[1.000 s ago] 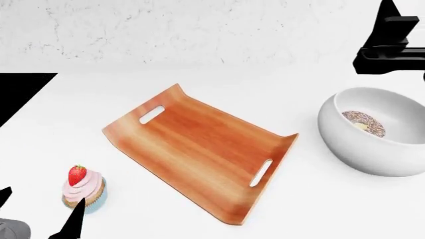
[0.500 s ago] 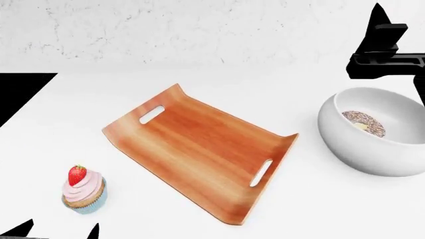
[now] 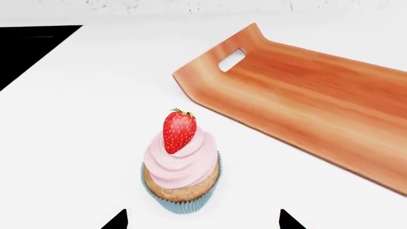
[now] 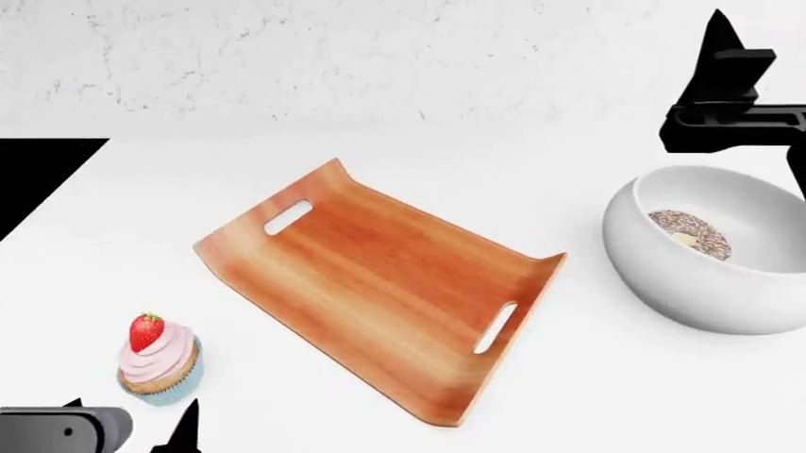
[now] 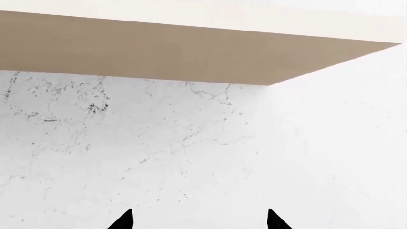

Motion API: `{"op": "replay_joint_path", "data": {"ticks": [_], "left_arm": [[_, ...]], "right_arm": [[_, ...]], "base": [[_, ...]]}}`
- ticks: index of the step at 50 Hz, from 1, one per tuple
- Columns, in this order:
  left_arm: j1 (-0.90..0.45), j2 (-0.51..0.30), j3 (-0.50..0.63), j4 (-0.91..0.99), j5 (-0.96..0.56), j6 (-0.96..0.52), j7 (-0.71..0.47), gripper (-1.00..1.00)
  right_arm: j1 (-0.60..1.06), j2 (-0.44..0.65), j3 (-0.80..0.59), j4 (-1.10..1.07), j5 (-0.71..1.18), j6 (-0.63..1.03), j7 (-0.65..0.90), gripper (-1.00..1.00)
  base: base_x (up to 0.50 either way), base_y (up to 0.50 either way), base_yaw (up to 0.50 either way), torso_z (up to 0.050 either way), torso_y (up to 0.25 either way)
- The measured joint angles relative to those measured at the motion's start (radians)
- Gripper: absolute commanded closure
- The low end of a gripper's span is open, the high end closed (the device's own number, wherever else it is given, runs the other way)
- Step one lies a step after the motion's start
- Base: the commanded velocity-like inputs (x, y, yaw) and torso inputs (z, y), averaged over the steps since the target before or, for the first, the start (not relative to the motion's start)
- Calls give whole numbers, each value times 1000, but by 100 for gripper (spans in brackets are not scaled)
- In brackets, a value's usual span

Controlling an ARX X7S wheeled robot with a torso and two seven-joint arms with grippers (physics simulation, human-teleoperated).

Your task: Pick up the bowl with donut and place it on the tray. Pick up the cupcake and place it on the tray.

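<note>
- Left gripper: jaws spread wide, holding nothing; one cupcake stands just ahead between the tips, untouched, open white table around it.
- One tray lies beyond, bare.
- Right gripper: parted, empty, facing a marbled wall, above one bowl holding one donut.

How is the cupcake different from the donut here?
The cupcake stands bare on the white table, left of the tray; the donut lies inside the white bowl, right of it. The cupcake is tall, pink-frosted, strawberry-topped; the donut is a flat ring with dark sprinkles. Neither is on the tray.
</note>
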Motion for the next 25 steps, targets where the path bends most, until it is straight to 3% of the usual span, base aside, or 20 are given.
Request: {"op": "replay_joint_path", "data": {"ticks": [25], "left_arm": [[-20, 49, -4, -64, 152, -69, 91, -100]], "right_arm": [[-33, 9, 4, -4, -15, -18, -17, -100]], "base": [[0, 0, 0, 0, 0]]}}
